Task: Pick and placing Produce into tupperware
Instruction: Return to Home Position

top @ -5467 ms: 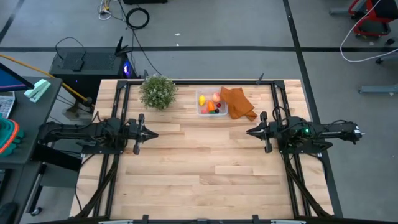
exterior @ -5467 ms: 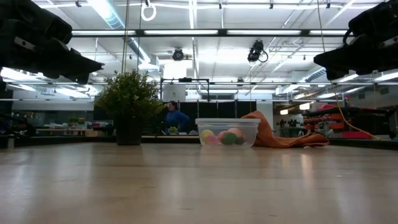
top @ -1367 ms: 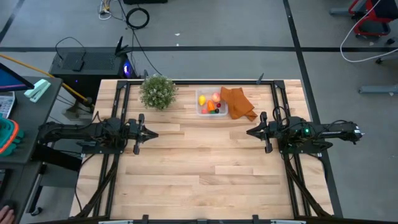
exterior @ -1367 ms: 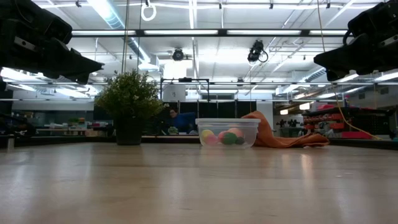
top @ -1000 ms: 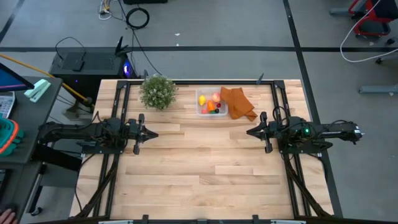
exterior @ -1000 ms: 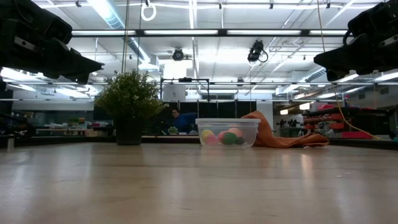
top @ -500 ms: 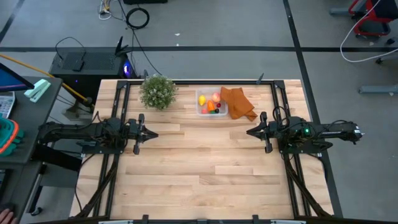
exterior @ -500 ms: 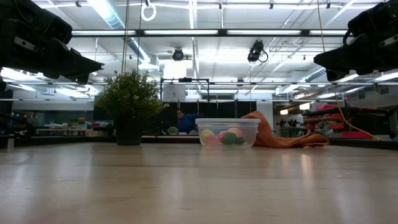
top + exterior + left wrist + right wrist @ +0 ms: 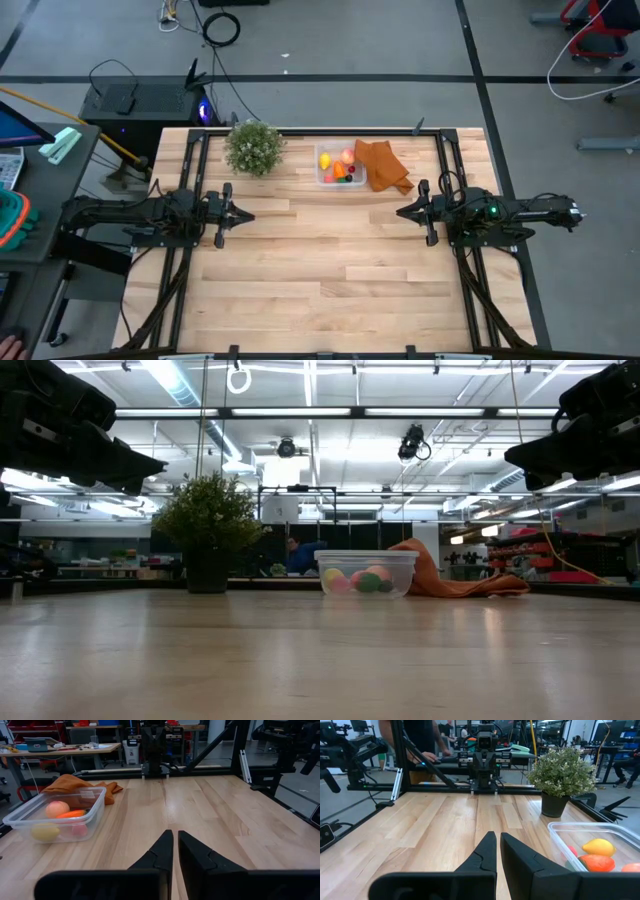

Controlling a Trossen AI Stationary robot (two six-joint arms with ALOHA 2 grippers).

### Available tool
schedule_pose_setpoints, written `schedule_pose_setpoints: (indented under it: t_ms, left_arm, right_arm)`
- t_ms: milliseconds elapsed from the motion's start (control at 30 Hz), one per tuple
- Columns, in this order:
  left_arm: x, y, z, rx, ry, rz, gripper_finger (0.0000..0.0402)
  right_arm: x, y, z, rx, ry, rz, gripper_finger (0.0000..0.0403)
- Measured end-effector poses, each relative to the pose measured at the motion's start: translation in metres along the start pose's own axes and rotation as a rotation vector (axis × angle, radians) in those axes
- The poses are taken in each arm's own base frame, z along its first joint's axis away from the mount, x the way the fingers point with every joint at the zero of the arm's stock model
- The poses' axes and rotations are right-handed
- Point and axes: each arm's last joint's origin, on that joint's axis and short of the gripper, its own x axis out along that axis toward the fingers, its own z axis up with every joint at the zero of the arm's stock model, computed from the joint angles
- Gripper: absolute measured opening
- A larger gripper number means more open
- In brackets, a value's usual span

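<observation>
The clear tupperware (image 9: 339, 166) stands on the table near its far edge; it also shows in the low view (image 9: 366, 573), the left wrist view (image 9: 57, 815) and the right wrist view (image 9: 592, 847). In it lie the yellow lemon (image 9: 599, 846), the orange carrot (image 9: 71, 813) and pink-red fruits (image 9: 56, 808). My left gripper (image 9: 248, 214) hovers shut and empty over the table's left side; its fingers show in the left wrist view (image 9: 175, 845). My right gripper (image 9: 402, 212) hovers shut and empty over the right side; its fingers show in the right wrist view (image 9: 498, 847).
A bushy green plant in a dark pot (image 9: 252, 147) stands left of the tupperware. A crumpled orange cloth (image 9: 382, 164) lies against its right side. A person (image 9: 298, 553) shows in the room beyond the table's far edge. Bare wood (image 9: 320, 250) spreads between the arms.
</observation>
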Motion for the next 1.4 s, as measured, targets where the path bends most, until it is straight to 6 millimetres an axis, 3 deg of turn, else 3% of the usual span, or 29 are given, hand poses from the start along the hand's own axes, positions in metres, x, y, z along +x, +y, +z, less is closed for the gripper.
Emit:
schedule_pose_setpoints:
  t_ms: [367,1400]
  left_arm:
    - [0.0,0.0,0.0,0.0,0.0,0.0,0.0023]
    - [0.0,0.0,0.0,0.0,0.0,0.001,0.0035]
  right_arm:
    - [0.0,0.0,0.0,0.0,0.0,0.0,0.0]
    - [0.0,0.0,0.0,0.0,0.0,0.0,0.0]
